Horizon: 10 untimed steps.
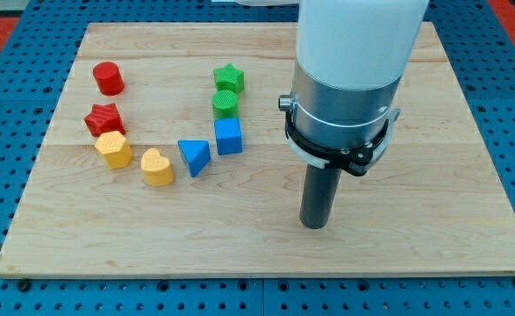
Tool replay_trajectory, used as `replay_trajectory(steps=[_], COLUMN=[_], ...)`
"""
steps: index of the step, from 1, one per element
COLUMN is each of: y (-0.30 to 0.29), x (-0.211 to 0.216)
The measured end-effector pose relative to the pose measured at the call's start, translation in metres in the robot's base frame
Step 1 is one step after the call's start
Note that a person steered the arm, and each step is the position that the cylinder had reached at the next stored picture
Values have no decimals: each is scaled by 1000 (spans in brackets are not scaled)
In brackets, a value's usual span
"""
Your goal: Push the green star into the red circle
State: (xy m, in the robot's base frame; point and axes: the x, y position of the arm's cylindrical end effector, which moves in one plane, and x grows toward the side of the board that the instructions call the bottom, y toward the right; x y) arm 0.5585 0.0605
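The green star (229, 78) sits on the wooden board near the view's top centre, just above a green circle (226, 104). The red circle (109, 78) stands far to the star's left, near the board's top left. My tip (315, 225) rests on the board at the lower centre-right, well to the right of and below the star, touching no block. The arm's white and grey body hides part of the board above the tip.
A red star (104, 118), a yellow hexagon (113, 149), a yellow heart (157, 167), a blue triangle (194, 157) and a blue cube (228, 137) form an arc below the star. The wooden board (432, 175) lies on a blue pegboard.
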Motion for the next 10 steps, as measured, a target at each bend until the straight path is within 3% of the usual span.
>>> replay_trajectory(steps=[3, 6, 7, 9, 10], y=[-15, -29, -50, -89, -106], x=[-2, -168, -251, -341, -341])
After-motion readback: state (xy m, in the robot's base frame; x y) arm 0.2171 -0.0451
